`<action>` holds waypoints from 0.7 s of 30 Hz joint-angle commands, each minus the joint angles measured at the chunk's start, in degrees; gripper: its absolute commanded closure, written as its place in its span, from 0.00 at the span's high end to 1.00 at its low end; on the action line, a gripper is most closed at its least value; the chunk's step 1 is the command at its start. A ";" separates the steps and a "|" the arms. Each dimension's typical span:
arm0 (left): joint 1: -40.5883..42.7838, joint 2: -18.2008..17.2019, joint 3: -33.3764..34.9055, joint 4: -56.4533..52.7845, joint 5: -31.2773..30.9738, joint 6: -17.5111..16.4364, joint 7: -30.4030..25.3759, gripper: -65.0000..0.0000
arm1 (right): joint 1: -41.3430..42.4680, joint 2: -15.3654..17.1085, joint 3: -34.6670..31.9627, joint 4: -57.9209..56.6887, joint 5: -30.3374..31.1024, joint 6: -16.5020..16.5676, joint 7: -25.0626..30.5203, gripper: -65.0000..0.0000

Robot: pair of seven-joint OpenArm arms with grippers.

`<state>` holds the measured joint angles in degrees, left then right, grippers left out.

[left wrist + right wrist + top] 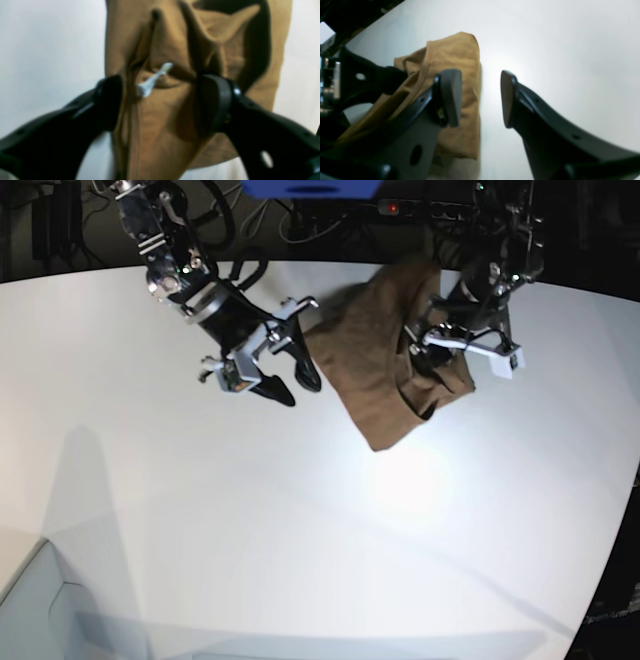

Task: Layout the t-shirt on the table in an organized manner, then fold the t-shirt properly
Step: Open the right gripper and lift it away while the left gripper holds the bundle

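Base view: plain brown soft t-shirt (385, 375) sits bunched near the white tabletop's (300, 530) far edge.
Both the left gripper (160, 100) and right gripper (480, 97) are spread apart, holding nothing; loads of bare table up front.

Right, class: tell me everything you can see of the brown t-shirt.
The t-shirt is plain brown soft fabric, no print, with a small white tag showing among deep creases. It lies bunched and rumpled, not spread flat, near the far edge of the white table. The left gripper straddles a fold with jaws apart; the right gripper hangs open beside it.
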<state>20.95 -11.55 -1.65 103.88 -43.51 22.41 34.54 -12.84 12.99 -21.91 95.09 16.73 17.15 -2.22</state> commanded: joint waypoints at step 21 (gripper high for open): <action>1.69 1.93 -0.33 -3.26 -1.20 0.84 -0.57 0.82 | 1.72 0.15 0.07 0.52 0.54 0.66 1.65 0.40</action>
<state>22.15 -9.52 -2.15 100.71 -43.46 22.22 31.94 -11.64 13.02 -21.91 94.70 16.71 17.17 -2.33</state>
